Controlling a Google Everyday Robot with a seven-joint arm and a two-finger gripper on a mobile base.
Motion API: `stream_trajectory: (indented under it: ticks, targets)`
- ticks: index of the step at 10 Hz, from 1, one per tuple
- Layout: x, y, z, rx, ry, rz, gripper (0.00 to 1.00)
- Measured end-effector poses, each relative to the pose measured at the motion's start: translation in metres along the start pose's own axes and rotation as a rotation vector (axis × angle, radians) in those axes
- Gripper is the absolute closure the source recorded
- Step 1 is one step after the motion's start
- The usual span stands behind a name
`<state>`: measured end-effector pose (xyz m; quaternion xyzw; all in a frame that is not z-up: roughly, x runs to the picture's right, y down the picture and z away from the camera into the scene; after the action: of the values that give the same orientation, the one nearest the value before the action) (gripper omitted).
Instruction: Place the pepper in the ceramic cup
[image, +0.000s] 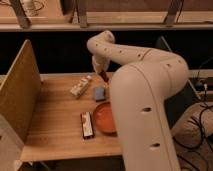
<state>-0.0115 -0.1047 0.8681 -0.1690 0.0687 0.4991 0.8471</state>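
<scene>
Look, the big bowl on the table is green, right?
Not green: the camera view shows the bowl is orange-red. It does sit on the table, beside the dark bar. The end effector hangs over the table's far side.

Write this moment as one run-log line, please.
gripper: above table's far side | pepper: at gripper tip | ceramic cup: not visible | bowl, bar, bottle: on table

The gripper (103, 70), above the counter's (55, 125) far edge, is blurred (the pepper (105, 76) a dark smudge beneath); right of it the arm (145, 100) hides counter and bowl (101, 117) rim.
</scene>
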Motion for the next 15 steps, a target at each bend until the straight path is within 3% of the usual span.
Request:
stream_trajectory:
  ticks: [3, 6, 8, 13, 15]
  targets:
    - [0.028, -0.025, -0.023, 0.029, -0.060, 0.086, 1.00]
    - [0.058, -0.045, -0.036, 0.058, -0.093, 0.165, 1.00]
    - [0.069, -0.039, -0.031, 0.057, -0.077, 0.165, 1.00]
    - [0.068, -0.036, -0.030, 0.057, -0.075, 0.157, 1.00]
    - [0.073, -0.043, -0.024, 0.086, -0.058, 0.144, 1.00]
